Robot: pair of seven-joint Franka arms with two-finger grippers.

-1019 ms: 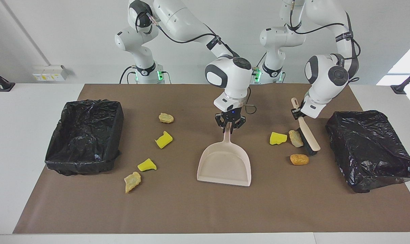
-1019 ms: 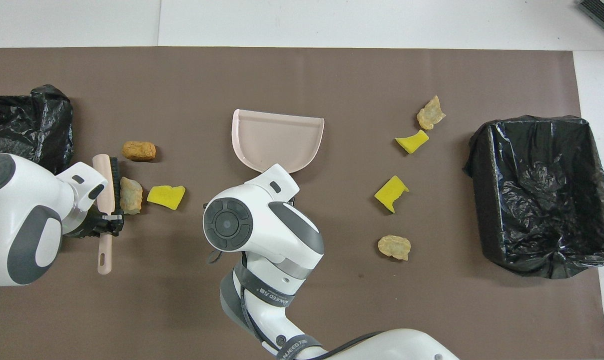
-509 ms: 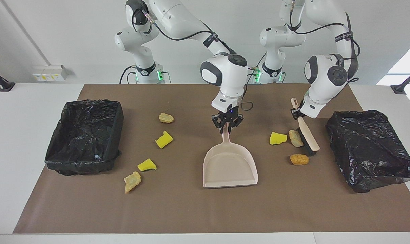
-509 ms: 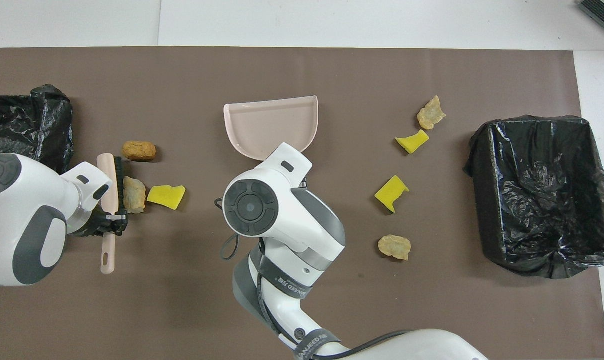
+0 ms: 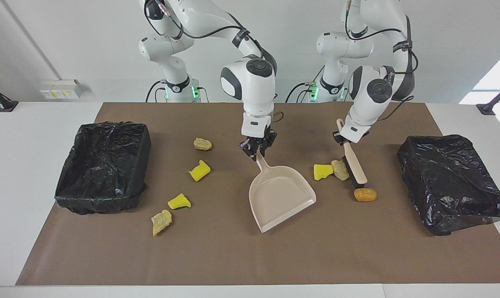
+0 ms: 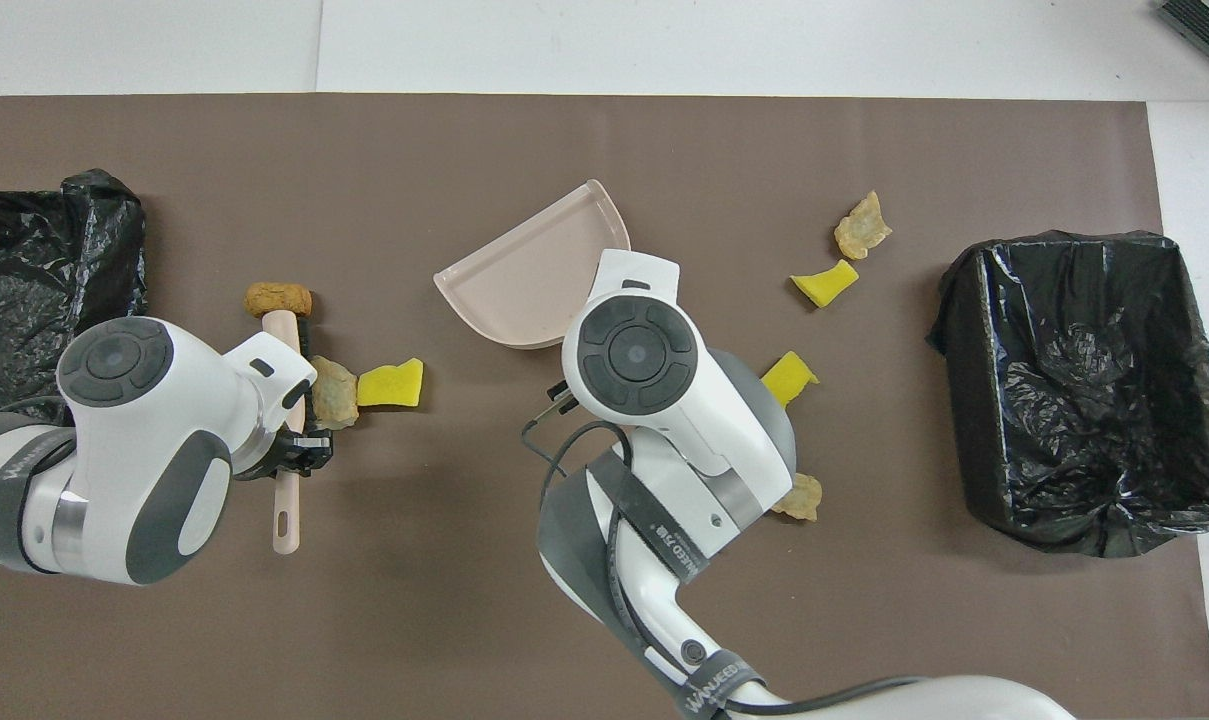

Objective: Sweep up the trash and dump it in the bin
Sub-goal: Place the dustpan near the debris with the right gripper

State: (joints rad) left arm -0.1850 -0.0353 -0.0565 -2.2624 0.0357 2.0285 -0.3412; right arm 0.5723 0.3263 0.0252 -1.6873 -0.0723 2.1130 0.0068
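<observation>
- Brown matting (image 5: 241, 256) covers the surface, so scraps slide along it under a brush.
- Black-lined bins stand at either end: an open one (image 5: 103, 165) toward the right arm's end and a slumped one (image 5: 452, 182) toward the left arm's end, each within reach for dumping.
- Pale pink dustpan (image 5: 281, 194) is held up above mid-surface, its mouth angled toward the left arm's end, apparently to receive what the brush pushes in.
- Right claw (image 5: 258, 149) is clenched on the dustpan's handle, swinging it round.
- Left claw (image 5: 344, 138) is clenched on the brush (image 5: 354, 169), whose bristles touch a tan lump (image 5: 339, 169) with a yellow sponge chunk (image 5: 323, 171) just beside it, toward the pan.
- An orange-brown lump (image 5: 365, 194) lies by the brush's tip, outside its path.
- Four more scraps (image 5: 179, 182) of trash lie unswept between the dustpan and the open bin; nothing is in the pan yet.
</observation>
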